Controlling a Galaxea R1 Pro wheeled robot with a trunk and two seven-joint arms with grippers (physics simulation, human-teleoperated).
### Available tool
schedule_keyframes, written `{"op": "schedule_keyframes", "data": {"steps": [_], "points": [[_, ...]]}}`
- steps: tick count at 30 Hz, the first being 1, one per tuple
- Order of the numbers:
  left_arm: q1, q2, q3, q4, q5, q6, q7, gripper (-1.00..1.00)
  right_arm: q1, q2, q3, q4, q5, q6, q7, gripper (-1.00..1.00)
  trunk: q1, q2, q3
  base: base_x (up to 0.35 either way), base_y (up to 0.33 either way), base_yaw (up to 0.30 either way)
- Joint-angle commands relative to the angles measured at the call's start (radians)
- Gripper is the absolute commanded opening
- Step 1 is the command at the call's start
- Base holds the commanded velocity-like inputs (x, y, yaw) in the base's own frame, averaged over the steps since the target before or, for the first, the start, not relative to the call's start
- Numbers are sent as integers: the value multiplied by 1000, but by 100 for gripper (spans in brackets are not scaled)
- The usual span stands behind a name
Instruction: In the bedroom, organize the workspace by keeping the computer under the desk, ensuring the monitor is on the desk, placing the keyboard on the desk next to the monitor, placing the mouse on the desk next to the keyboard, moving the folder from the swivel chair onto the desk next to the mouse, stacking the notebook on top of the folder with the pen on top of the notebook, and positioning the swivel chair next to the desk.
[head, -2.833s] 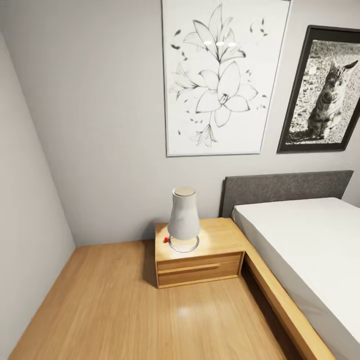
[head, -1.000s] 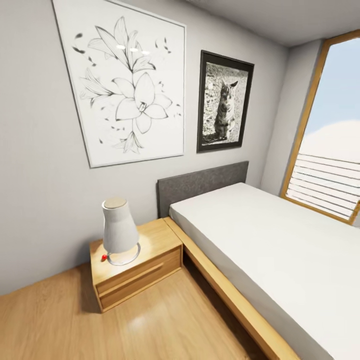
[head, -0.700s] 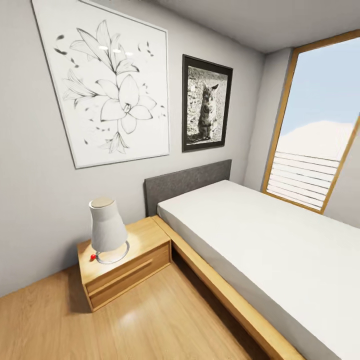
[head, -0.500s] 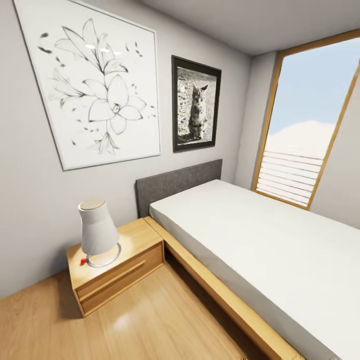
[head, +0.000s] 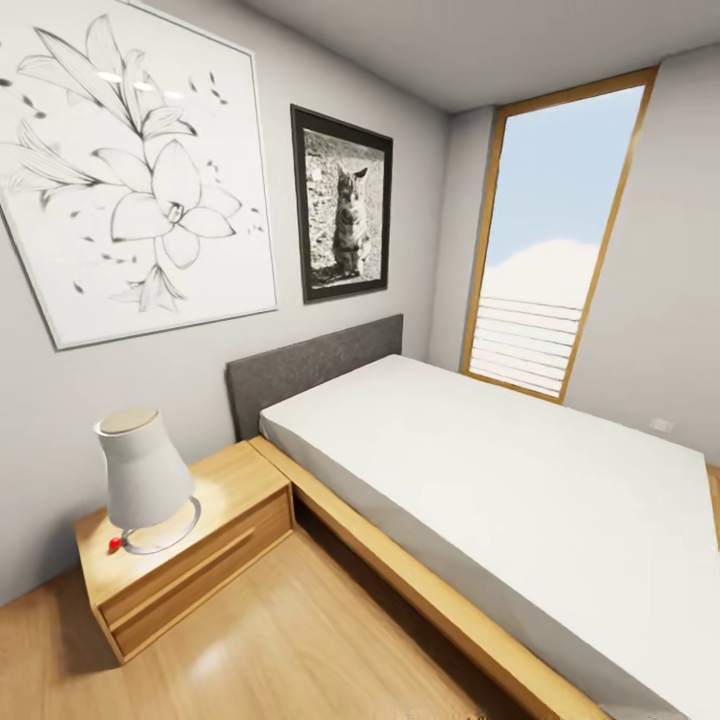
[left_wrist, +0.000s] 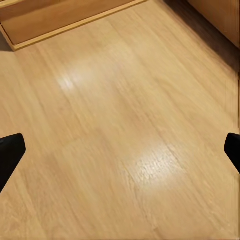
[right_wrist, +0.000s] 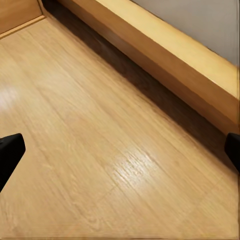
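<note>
None of the task's things are in these frames: I am on my way through the bedroom. In the left wrist view my left gripper (left_wrist: 120, 152) is open, its two black fingertips (left_wrist: 9, 155) wide apart at the picture's edges over bare wooden floor. In the right wrist view my right gripper (right_wrist: 120, 155) is open too, its black fingertips (right_wrist: 10, 152) far apart above the floor beside the bed's wooden frame (right_wrist: 165, 47).
A bed (head: 480, 470) with a white mattress, wooden frame and grey headboard (head: 315, 370) takes up the right. A light wooden nightstand (head: 215, 545) with a white lamp (head: 143, 478) stands at the left by the wall. A tall window (head: 550, 240) is at the far end. Wooden floor (head: 270, 650) lies in front.
The whole head view has swung to the right: nightstand, lamp and pictures slid left, and the window and more of the bed came into view. The things themselves have not moved.
</note>
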Motion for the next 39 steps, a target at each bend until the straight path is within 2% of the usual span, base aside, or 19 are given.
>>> {"op": "schedule_keyframes", "data": {"steps": [1,15,25,39], "points": [[0,0,1,-1,3,-1,0,100,-1,0,-1,1,5,-2,0,100,0,-1,-2,0,0,-234],[0,0,1,-1,2,-2,-1,100,-1,-3,-2,-2,13,-1,0,100,0,-1,-20,0,0,-200],[0,0,1,0,2,-12,-1,100,-1,-5,-2,-3,14,-1,1,100,0,-1,-34,0,209,-165],[0,0,1,0,3,-11,0,100,-1,-5,-3,-4,13,-2,-1,100,0,-1,-54,0,25,-160]]}}
